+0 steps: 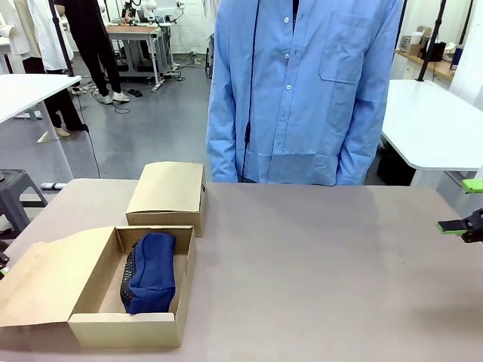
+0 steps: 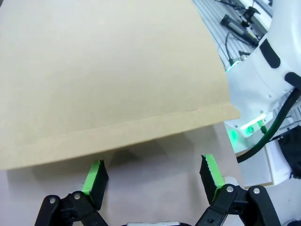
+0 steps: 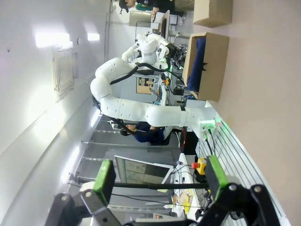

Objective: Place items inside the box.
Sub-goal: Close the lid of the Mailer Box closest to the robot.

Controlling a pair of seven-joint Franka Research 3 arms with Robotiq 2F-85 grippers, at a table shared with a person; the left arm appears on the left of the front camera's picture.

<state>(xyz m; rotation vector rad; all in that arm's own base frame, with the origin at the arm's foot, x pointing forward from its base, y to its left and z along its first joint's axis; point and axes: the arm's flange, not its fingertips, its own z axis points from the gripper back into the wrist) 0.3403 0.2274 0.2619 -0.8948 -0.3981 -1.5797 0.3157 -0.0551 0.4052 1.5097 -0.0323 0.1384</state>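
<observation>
An open cardboard box (image 1: 128, 328) stands at the table's near left, its lid flap (image 1: 45, 283) folded out to the left. Inside lies a navy blue pouch (image 1: 153, 271), with a black item (image 1: 127, 277) tucked along its left side, mostly covered. My right gripper (image 1: 462, 206) hovers open at the table's far right edge, holding nothing. In the right wrist view its gripper (image 3: 159, 175) stands open, and the box (image 3: 214, 66) with the pouch (image 3: 198, 59) lies far off. My left gripper (image 2: 153, 173) is open just above the table, right beside the lid flap (image 2: 108, 70).
A second, closed cardboard box (image 1: 167, 192) sits right behind the open one. A person in a blue shirt (image 1: 302, 90) stands at the far edge with arms down. The left arm (image 3: 141, 106) stretches across the right wrist view.
</observation>
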